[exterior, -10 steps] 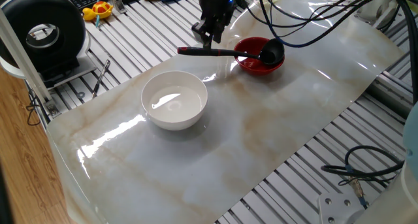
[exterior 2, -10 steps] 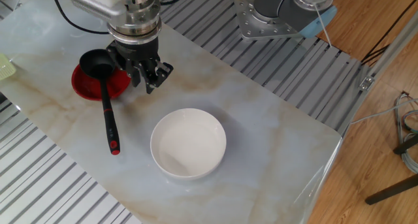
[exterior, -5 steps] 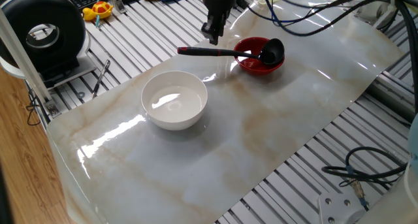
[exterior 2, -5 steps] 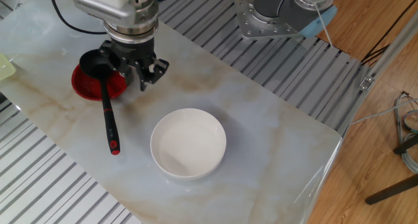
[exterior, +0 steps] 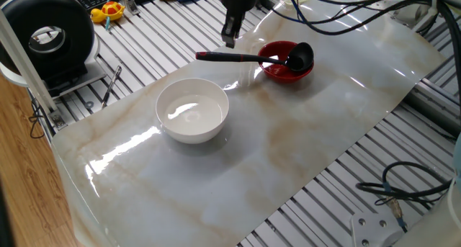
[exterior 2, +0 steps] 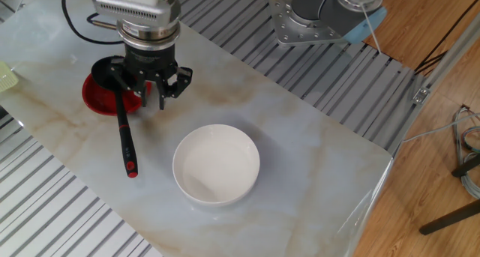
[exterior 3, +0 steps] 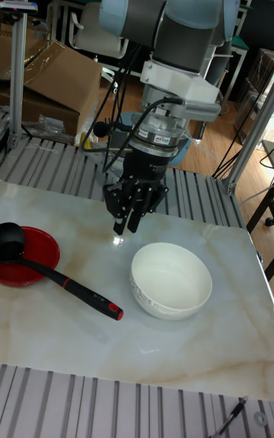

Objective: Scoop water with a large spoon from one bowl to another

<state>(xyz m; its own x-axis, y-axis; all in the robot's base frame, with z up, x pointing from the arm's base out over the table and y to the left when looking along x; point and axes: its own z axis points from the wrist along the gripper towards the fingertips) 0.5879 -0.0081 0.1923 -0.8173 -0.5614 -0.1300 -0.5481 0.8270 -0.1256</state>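
The large spoon (exterior: 238,57) is a black ladle; its scoop rests in the small red bowl (exterior: 287,73) and its red-tipped handle sticks out above the marble sheet, pointing toward the white bowl (exterior: 192,111). A glossy sheen shows inside the white bowl; I cannot make out water in the red one. My gripper (exterior: 230,39) hangs well above the table, to one side of the handle, open, with nothing between its fingers. From the other side, the gripper (exterior 2: 154,96) stands right beside the ladle (exterior 2: 124,133) and the red bowl (exterior 2: 101,100), apart from the white bowl (exterior 2: 216,164). In the tall view the gripper (exterior 3: 125,226) hovers over the sheet between the ladle (exterior 3: 72,284) and the white bowl (exterior 3: 171,280).
A black round device (exterior: 49,38) sits at the far left. A yellow toy (exterior: 108,11) lies at the back, and cables (exterior: 403,186) trail off the sheet's right side. The arm's base (exterior 2: 322,17) stands beyond the table's slatted edge.
The gripper has turned about its vertical axis and drifted slightly closer to the ladle handle. Ladle and both bowls have not moved.
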